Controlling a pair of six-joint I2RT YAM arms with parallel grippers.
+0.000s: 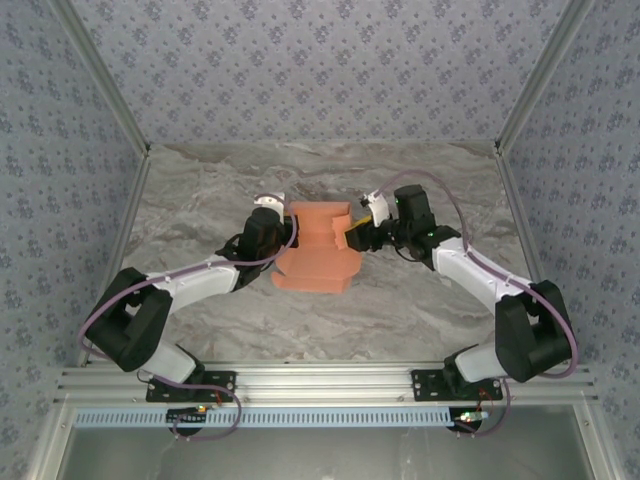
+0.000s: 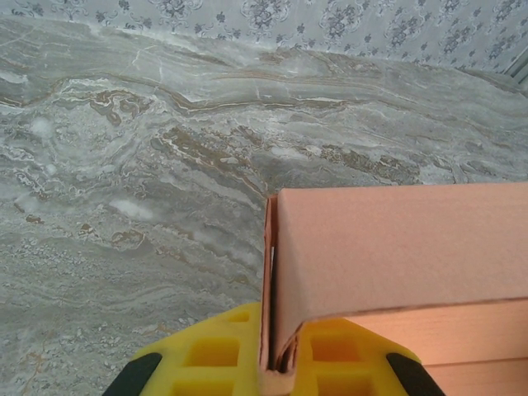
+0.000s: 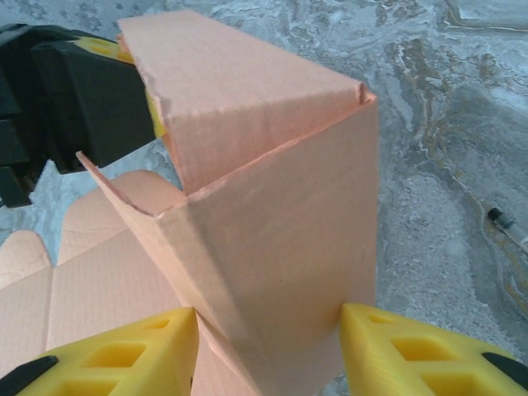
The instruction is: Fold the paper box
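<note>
The paper box point(image 1: 318, 255) is salmon-orange card, partly folded, lying in the middle of the table between both arms. Its far part stands up as walls while flat flaps point(image 3: 74, 280) spread toward the near side. My left gripper point(image 1: 287, 226) is shut on the upright left wall, and its yellow fingers point(image 2: 214, 355) pinch the card edge point(image 2: 272, 272) tightly. My right gripper point(image 1: 352, 233) is closing around the raised right end. Its two yellow fingertips point(image 3: 165, 338) sit on either side of the folded panel point(image 3: 280, 239).
The marble table top point(image 1: 420, 180) stretches behind and to both sides of the box. Patterned walls and an aluminium frame point(image 1: 320, 385) close in the workspace. A small pen-like thing with a black cap lies on the table to the right of the box.
</note>
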